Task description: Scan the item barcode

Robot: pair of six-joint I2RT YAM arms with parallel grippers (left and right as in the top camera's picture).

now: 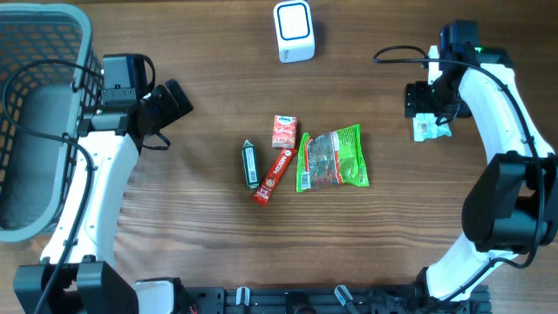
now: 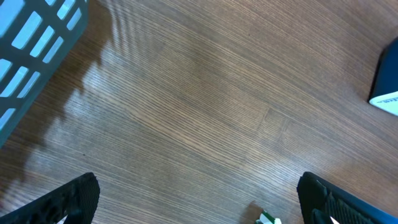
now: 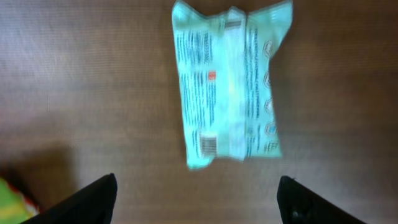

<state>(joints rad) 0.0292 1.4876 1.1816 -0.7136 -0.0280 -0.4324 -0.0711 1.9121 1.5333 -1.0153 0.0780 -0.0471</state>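
Your right claw [image 3: 196,182] is standing released in the right wrist view, its two dark fingers [image 3: 102,199] splayed at the lower corners of the frame with nothing lying between them. Just beyond the fingertips, the pale teal packet [image 3: 231,84], judged to be the item you are scanning, is lying flat on the wooden table [image 3: 74,93]. It is sitting in the upper middle of the frame, slightly right of the claw's midline.

Its long axis is running top to bottom of the frame, straight away from you, so the jaws are facing its short width. A grasp is likely calling for a plain forward reach, not a wrist turn. What is looking like a barcode [image 3: 208,143] is showing face-up near the packet's lower left corner, though blur is hiding the detail.

In the overhead view the packet is sitting near the right edge, just below the claw. Farther off, the white scanner [image 1: 294,31] is standing at top centre, well apart from the packet, and a green snack bag [image 1: 334,159] is lying mid-frame among smaller items.

Farthest, your left claw [image 2: 198,186] is hanging open over bare wood beside the grey basket [image 1: 44,122]. The right arm is by far the nearer one.
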